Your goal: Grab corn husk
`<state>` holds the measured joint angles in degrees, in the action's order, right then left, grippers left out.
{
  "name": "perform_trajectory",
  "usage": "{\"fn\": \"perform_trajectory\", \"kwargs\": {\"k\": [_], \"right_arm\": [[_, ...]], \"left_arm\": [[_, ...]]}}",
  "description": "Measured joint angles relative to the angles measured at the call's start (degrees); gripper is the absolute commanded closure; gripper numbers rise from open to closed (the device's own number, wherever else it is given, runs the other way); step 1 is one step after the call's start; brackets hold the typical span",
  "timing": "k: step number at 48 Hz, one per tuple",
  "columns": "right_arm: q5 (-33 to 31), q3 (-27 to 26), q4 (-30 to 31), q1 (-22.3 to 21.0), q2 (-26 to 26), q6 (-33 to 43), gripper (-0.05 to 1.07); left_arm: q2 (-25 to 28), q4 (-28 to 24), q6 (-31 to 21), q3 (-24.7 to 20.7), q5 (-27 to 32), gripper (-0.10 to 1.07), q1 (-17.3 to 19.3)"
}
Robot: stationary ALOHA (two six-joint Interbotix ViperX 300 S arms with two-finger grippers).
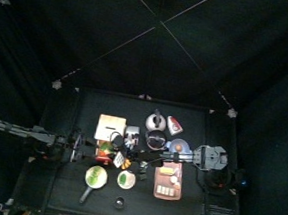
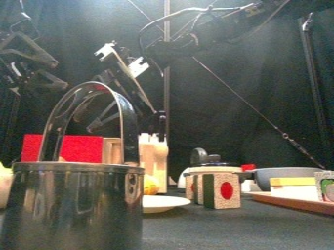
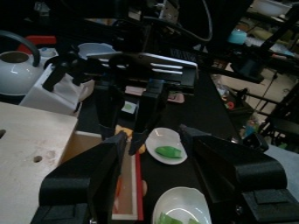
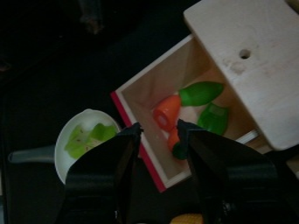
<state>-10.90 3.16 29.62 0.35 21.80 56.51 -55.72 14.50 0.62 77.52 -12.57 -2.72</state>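
Seen from the right wrist, the right arm's fingers (image 4: 111, 166) are spread wide with nothing between them, poised over a red-sided box (image 4: 138, 105). Inside the box lies the corn husk (image 4: 205, 92), apparently the green, leaf-like pieces. An orange piece (image 4: 167, 110) lies right against them, and a pale wooden lid (image 4: 251, 61) covers part of the box. Just beside the box on the worktop stands a white bowl (image 4: 87, 136) holding more green bits. Farther off, the left arm's fingers (image 3: 87, 179) are also parted and empty, looking on from short of the box.

The likeliest slip is a wrong catch. The orange piece sits almost directly under the gap, so a straight descent could close on it rather than the husk. One finger could also land on the red wall and tip or shove the box. The husk looks rounded, so a shallow pinch may slide off it.
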Motion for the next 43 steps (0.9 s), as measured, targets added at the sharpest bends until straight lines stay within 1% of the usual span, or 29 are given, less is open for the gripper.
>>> {"fn": "perform_trajectory", "kwargs": {"k": [3, 10, 14, 17, 23, 26, 30, 37, 43], "right_arm": [[-0.6, 0.0, -0.2, 1.0, -0.1, 0.1, 0.25], [-4.3, 0.0, -1.7, 4.1, -1.3, 0.1, 0.25], [-8.0, 0.0, -3.4, 7.1, -2.5, 0.1, 0.25], [-12.0, 0.0, -5.3, 9.3, -2.7, 0.5, 0.25], [-17.8, -0.1, -10.1, 11.9, -2.7, 0.4, 0.25], [-19.2, -0.1, -13.0, 12.4, -2.6, 0.4, 0.25], [-19.5, -0.1, -15.0, 12.1, -2.3, 0.4, 0.25], [-19.9, -0.2, -16.6, 11.6, -0.5, 0.4, 0.25], [-21.4, -0.6, -17.8, 11.7, 1.1, 0.5, 0.25]], "left_arm": [[0.0, 0.0, 0.0, 0.0, 0.0, 0.09, 0.0], [0.0, 0.0, 0.0, 0.0, 0.0, 0.09, 0.0], [0.0, 0.0, 0.0, 0.0, 0.1, 0.09, -0.1], [0.0, 0.0, 0.0, 0.0, 0.0, 0.09, -0.1], [0.0, 0.3, 0.0, 0.0, 0.1, 0.09, -0.1], [0.0, 0.6, 0.0, 0.0, 0.0, 0.09, -0.1], [0.0, 0.8, 0.0, 0.0, 0.1, 0.09, 0.0], [0.0, 0.8, 0.0, 0.0, 0.1, 0.09, -0.1], [0.0, 0.8, 0.0, 0.0, 0.0, 0.09, -0.1]]}}
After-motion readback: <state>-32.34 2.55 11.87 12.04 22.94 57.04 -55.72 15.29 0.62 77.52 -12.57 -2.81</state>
